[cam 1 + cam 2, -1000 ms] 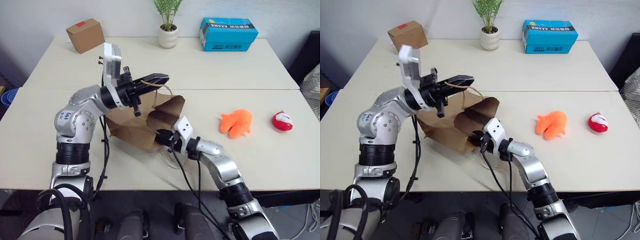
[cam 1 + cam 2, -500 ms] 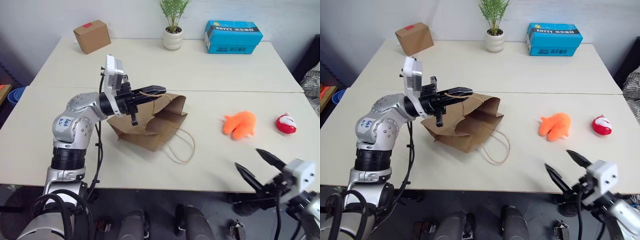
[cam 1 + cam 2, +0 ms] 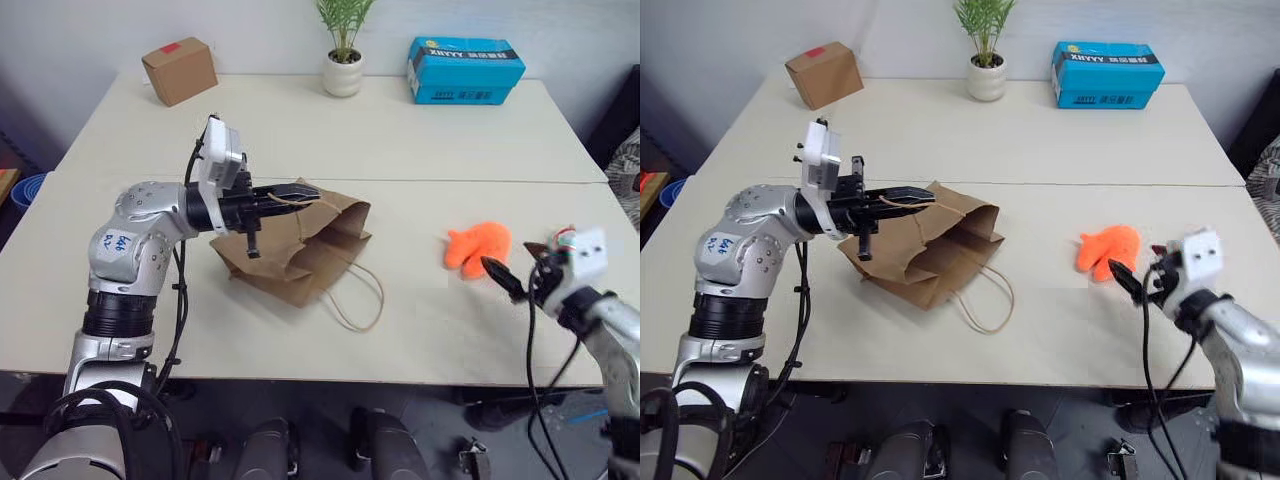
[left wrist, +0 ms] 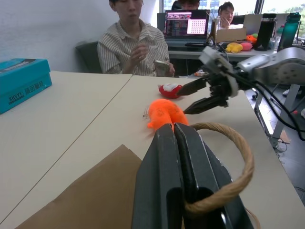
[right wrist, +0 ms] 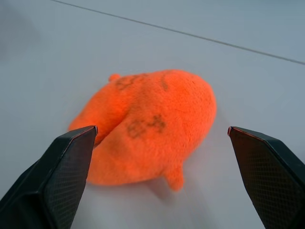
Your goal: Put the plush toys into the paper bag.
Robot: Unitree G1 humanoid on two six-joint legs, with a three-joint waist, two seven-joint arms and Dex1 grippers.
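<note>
Orange toy point(image 5: 147, 126): on the table, just ahead of the right gripper point(image 3: 520, 270), not yet held.
Red-and-white toy point(image 4: 170, 89): just beyond that gripper, untouched.
Right gripper: jaws spread wide, empty.
Paper bag point(image 3: 300, 245): empty by the look of it; left gripper point(image 3: 300, 193) clamped on its rope handle point(image 4: 228, 167).
Left to do: both toys.

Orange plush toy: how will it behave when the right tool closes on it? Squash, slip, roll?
The orange plush toy looks fuzzy and stuffed, so it will probably squash between the fingers of the open right tool rather than resist. The pile should give friction, so slipping seems unlikely. It lies low and lumpy on the table, so it likely won't roll, and it is probably light.
</note>
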